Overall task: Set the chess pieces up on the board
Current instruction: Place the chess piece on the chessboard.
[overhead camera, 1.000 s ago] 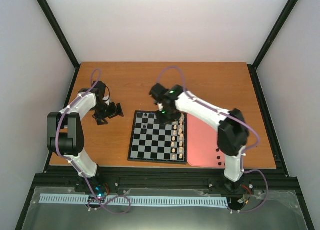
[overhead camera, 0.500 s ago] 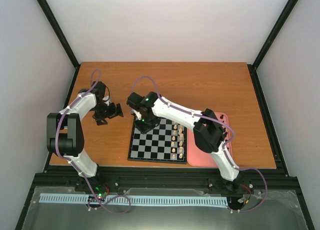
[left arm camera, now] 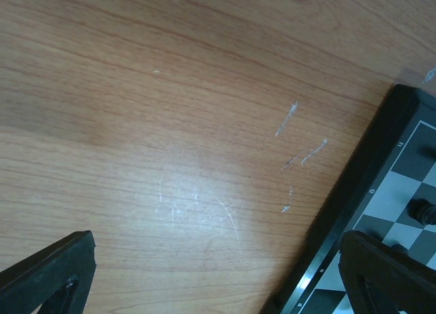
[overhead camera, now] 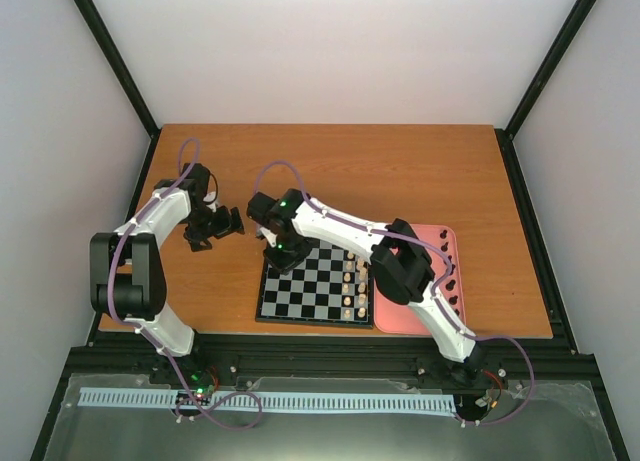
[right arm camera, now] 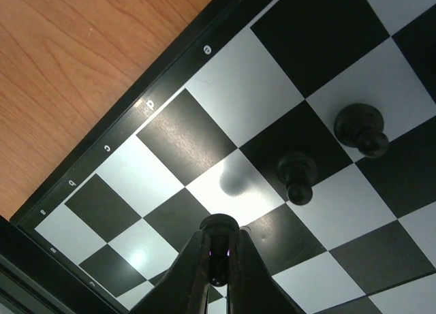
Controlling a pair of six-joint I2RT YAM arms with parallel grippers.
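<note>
The board lies on the wooden table, near the front middle. My right gripper hovers over its far left corner. In the right wrist view my right gripper is shut on a tiny black chess piece and holds it just above the squares. Two more black pieces stand on the board nearby. My left gripper is open and empty above bare table, left of the board. In the left wrist view my left gripper frames the wood, with the board's rim at the right.
Cream-white pieces stand in a column along the board's right side. A pink tray lies right of the board under my right arm, with a few black pieces on it. The table's front edge is close in front of the board.
My right arm has swung left from the board's far right part to its far left corner. My left arm has barely moved.
</note>
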